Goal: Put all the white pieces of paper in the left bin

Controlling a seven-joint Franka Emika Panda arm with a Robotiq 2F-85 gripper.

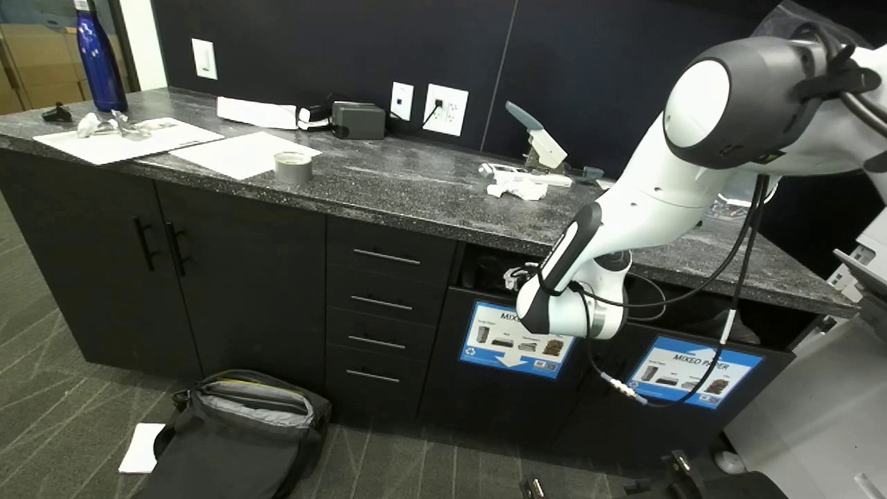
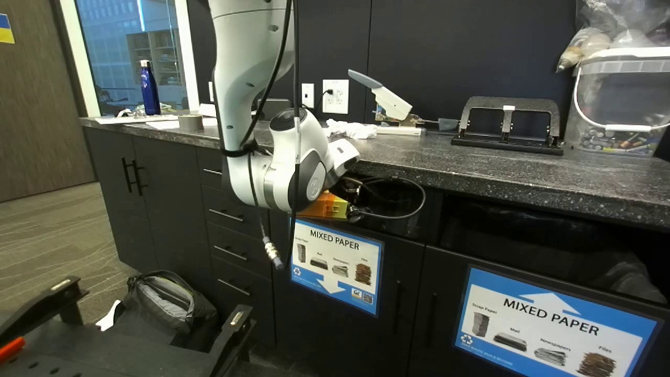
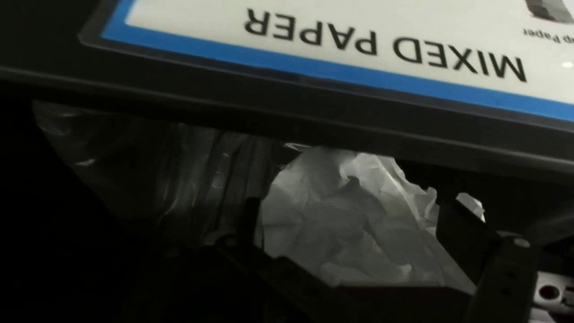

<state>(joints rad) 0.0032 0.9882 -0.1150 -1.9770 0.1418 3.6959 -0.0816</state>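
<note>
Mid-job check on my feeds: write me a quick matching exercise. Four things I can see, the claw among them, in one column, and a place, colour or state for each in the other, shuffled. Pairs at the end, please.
Things
1. bottle
2. claw
3. bag
4. hole punch

Places, colours, states
A. next to the clear bucket
B. open, on the floor
C. blue, standing on the counter
D. fingers open, near crumpled white paper

Pairs
1-C
2-D
3-B
4-A
</note>
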